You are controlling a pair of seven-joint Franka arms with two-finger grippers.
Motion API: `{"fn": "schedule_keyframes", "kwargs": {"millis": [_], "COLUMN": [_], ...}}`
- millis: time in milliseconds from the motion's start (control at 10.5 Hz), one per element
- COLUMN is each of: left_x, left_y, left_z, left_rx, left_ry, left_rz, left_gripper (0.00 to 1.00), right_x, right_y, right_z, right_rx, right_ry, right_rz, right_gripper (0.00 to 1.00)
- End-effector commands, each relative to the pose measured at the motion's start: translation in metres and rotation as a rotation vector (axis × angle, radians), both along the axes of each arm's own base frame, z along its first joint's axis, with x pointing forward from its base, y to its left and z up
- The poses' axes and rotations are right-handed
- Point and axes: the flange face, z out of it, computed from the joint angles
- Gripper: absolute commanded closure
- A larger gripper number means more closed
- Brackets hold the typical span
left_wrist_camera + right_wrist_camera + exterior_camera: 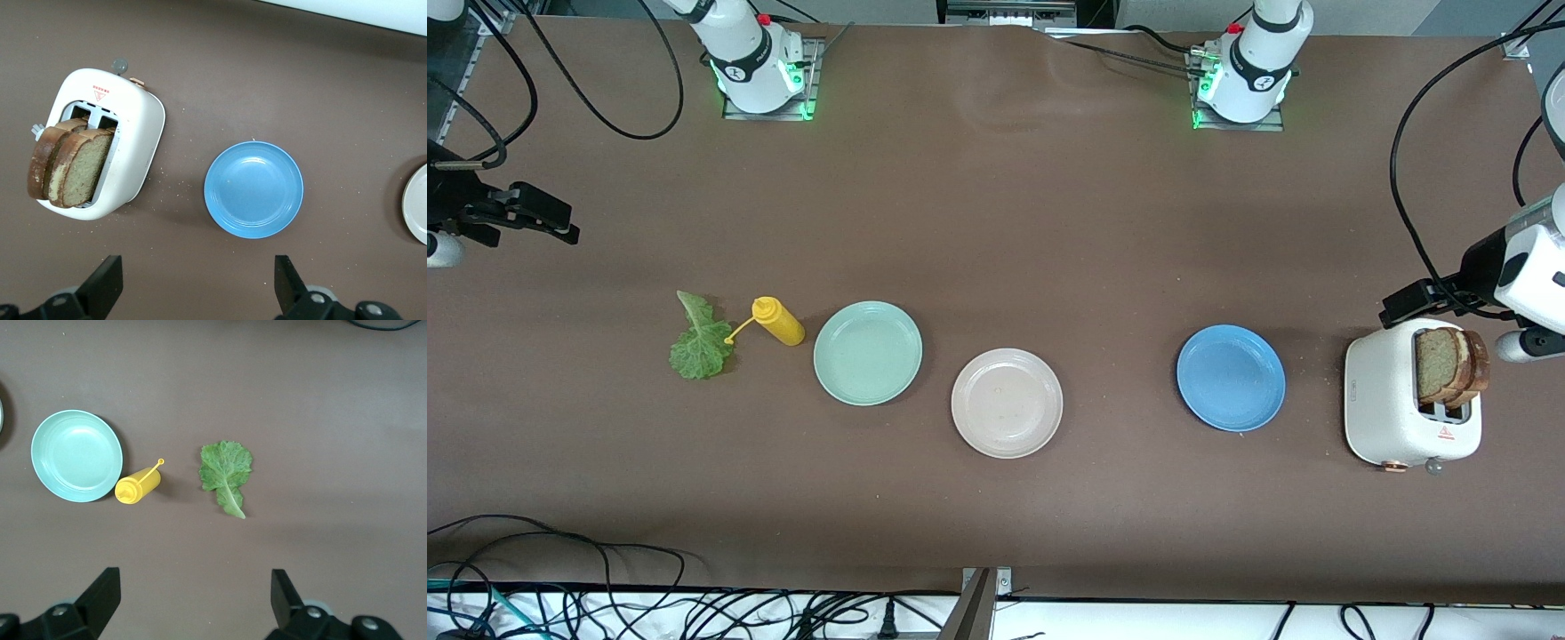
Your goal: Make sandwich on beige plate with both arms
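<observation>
The beige plate [1007, 403] lies bare in the middle of the table, and its edge shows in the left wrist view [419, 203]. Two brown-crusted bread slices [1449, 364] [67, 167] stand in a white toaster [1400, 418] [133, 133] at the left arm's end. A green lettuce leaf [698, 342] [227, 470] lies flat on the table toward the right arm's end. My left gripper [1405, 307] [198, 273] hangs open over the table beside the toaster, holding nothing. My right gripper [551, 218] [197, 587] hangs open and empty over the table's right-arm end.
A mint-green plate [868, 352] [77, 455] sits beside the beige plate, with a yellow squeeze bottle [778, 321] [137, 487] lying between it and the lettuce. A blue plate [1231, 377] [253, 189] sits between the beige plate and the toaster. Cables run along the table's near edge.
</observation>
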Motion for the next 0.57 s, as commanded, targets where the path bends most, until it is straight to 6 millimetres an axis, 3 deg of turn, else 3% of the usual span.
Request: {"fn": "schedule_keyframes", "kwargs": {"millis": [0, 475], "left_x": [0.0022, 0.0031], "left_y": [0.0009, -0.0065], "left_z": [0.0002, -0.0070], "left_rx": [0.022, 0.009], "left_ry": [-0.008, 0.007], "left_rz": [-0.022, -0.029], "left_gripper": [0.00, 0.00], "right_x": [0.0005, 0.0007], "right_y": [-0.0019, -0.0027], "right_z": [0.0026, 0.0011], "right_rx": [0.004, 0.004], "right_ry": [-0.005, 0.003], "right_rz": [0.014, 0.013], "right_gripper": [0.00, 0.00]}}
